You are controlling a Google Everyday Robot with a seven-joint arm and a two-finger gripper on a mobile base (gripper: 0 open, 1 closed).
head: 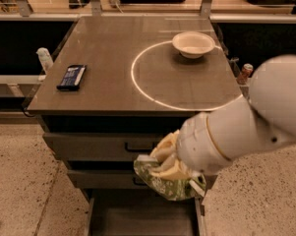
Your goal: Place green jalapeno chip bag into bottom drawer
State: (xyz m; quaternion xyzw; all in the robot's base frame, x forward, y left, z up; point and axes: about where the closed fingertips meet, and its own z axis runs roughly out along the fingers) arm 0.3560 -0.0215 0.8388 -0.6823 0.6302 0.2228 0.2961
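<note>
Arm (246, 127): smooth white rounded segments with a thin seam ring; cream-coloured gripper (165, 161), lower centre of frame.

Dim, warm amber light overall, coming from above. There's a soft sheen on the cabinet top (113, 90). The white ring (132, 75) on it is the brightest thing, and the bowl (193, 44) at the ring's far edge glows pale. Deep black under the top's front lip & on both sides of the cabinet. The gripper (163, 163), below the top's front edge, clamps the green chip bag (169, 190); the foil shows small pale glints. The arm (246, 127), right of the cabinet, looks washed out w/ smeared edges. The bottom drawer (142, 219) is in shade. The floor (19, 171) looks grainy.
</note>
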